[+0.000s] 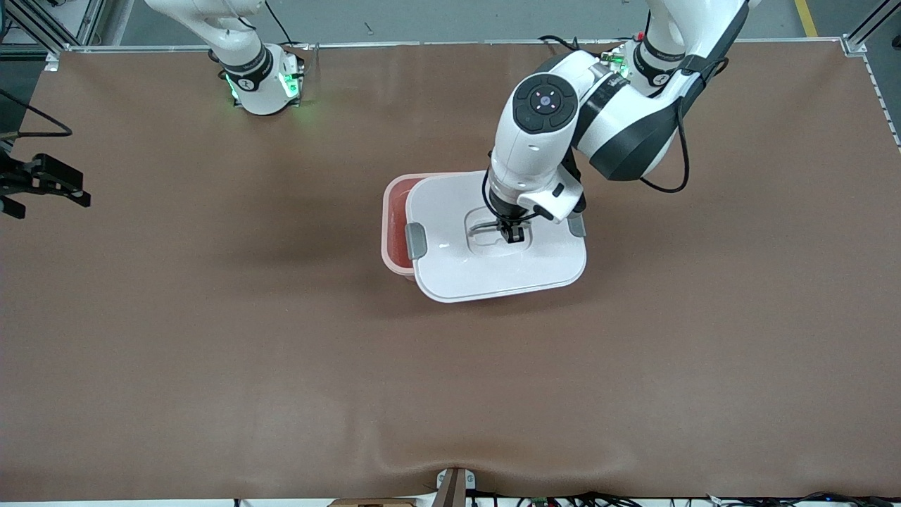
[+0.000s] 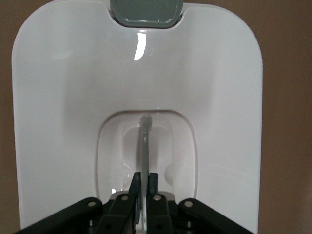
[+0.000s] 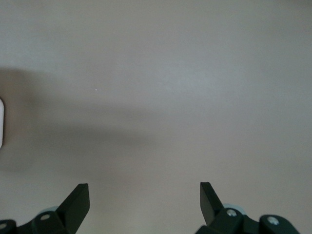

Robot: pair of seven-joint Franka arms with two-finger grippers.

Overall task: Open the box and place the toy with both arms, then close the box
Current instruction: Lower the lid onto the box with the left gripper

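Note:
The box stands mid-table. Its white lid [image 1: 493, 260] sits offset over the salmon-pink base [image 1: 395, 225], shifted toward the left arm's end, so a strip of the base shows uncovered. My left gripper [image 1: 512, 232] is down in the lid's recessed centre, shut on the thin grey handle [image 2: 145, 141]; in the left wrist view the left gripper [image 2: 145, 178] pinches that handle from both sides. One grey clip [image 1: 414, 240] faces the right arm's end, the other [image 1: 576, 225] the left arm's. My right gripper [image 3: 144, 195] hangs open over bare table. The toy is out of view.
The brown table mat [image 1: 211, 317] stretches wide around the box. My black right gripper juts in at the right arm's end of the table. The arms' bases [image 1: 260, 84] stand along the edge farthest from the front camera.

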